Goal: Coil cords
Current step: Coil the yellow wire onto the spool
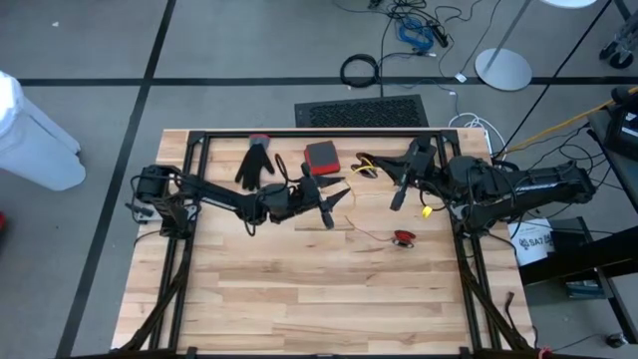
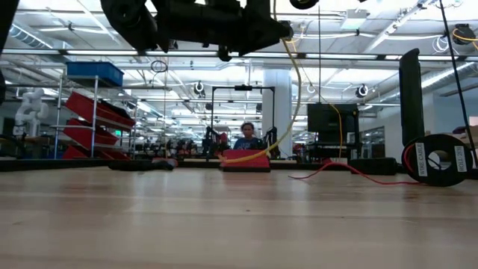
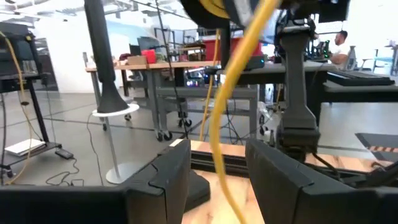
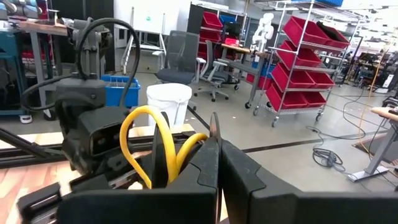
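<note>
Seen from above, the left gripper (image 1: 336,195) hovers at table centre with jaws spread, the yellow cord (image 3: 231,93) passing loosely between its fingers (image 3: 163,180). At three o'clock from it, the right gripper (image 1: 401,189) is clenched on the black spool of the yellow cord. A spool of red cord (image 1: 403,237) lies at five o'clock on the wooden table (image 1: 319,309).

We observe a flat red box (image 1: 321,157) near the far edge of the light wooden table (image 1: 299,309), a black glove (image 1: 256,163) nearby, and a grey floor mat (image 1: 361,113) beyond.
</note>
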{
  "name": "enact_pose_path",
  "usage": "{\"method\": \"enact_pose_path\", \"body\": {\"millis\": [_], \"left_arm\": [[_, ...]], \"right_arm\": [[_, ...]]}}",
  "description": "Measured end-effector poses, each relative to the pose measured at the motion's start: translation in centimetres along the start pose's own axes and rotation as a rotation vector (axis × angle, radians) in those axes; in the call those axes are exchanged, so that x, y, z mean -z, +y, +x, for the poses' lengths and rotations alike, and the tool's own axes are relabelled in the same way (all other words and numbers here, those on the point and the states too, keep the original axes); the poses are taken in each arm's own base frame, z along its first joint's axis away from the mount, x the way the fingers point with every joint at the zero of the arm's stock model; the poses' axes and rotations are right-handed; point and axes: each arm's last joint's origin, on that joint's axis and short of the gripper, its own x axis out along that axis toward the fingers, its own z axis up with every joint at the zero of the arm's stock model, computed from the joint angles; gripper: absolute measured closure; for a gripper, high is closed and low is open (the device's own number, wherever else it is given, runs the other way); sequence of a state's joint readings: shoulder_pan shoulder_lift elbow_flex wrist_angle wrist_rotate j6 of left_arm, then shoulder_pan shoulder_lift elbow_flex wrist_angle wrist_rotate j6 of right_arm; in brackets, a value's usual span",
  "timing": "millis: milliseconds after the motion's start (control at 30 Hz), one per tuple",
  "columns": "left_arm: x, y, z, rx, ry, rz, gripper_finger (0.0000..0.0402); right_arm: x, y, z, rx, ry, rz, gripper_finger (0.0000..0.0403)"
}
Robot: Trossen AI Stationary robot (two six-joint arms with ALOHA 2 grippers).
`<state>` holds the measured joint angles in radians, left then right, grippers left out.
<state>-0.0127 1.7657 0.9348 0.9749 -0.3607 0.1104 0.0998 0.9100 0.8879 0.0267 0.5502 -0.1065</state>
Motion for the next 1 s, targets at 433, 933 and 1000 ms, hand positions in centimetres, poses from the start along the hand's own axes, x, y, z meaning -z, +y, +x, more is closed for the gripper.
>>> {"method": "enact_pose_path", "body": {"millis": [433, 933, 1000], "left_arm": [[0.2, 1.7, 0.6, -0.03, 0.003, 0.008, 0.0316], [-0.5, 3.0, 0.6, -0.059, 0.013, 0.112, 0.0394], [-0.5, 3.3, 0.7, -0.067, 0.019, 0.12, 0.0394]], "right_arm": [[0.7, 0.6, 0.9, -0.007, 0.039, -0.016, 0.0403], [1.5, 0.8, 0.8, -0.053, 0.11, 0.011, 0.0403], [1.5, 0.9, 0.8, -0.087, 0.113, 0.022, 0.0403]]}}
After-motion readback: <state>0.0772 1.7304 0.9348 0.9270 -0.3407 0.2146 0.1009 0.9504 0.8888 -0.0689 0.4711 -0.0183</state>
